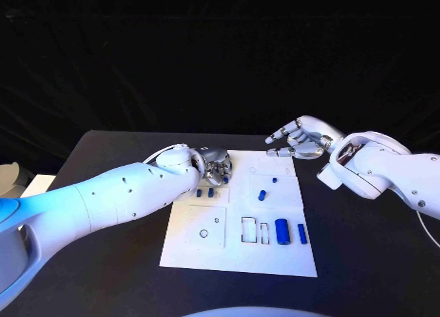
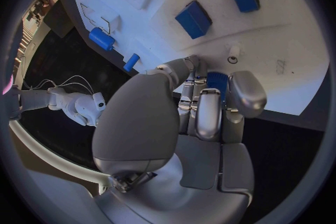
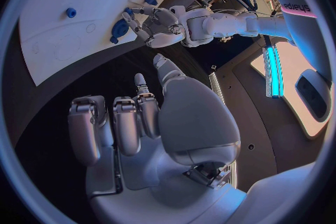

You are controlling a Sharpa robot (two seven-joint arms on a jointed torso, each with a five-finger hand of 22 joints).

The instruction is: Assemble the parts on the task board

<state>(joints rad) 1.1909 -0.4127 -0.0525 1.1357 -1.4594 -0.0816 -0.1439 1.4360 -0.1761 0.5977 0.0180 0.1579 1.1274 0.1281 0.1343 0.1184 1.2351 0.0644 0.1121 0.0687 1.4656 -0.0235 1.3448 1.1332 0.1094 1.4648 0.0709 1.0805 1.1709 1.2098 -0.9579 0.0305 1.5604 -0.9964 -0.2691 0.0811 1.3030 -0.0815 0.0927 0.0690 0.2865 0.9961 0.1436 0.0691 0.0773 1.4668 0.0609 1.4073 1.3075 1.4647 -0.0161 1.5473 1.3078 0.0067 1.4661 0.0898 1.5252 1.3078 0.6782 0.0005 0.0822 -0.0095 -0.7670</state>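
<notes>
Task board [image 1: 241,261] lies flat in the middle of the black counter [image 1: 105,277], with most of the work apparently left to do. Nearest the robot, two blue parts, a thick cylinder [image 1: 282,232] and a slimmer bar [image 1: 303,233], sit beside outlined slots that look unfilled. Further up the board a small blue peg [image 1: 262,195] lies loose, and two short blue blocks [image 1: 206,193] rest near the left edge. Beyond these, the left robot hand [image 1: 214,166] is curled low over the board's far left corner; the left wrist view shows a blue part [image 2: 217,79] between its fingertips and the board, though whether it is truly pinched I cannot tell. Farthest off, the right robot hand [image 1: 297,139] hovers above the board's far right corner, fingers loosely bent, holding nothing.
</notes>
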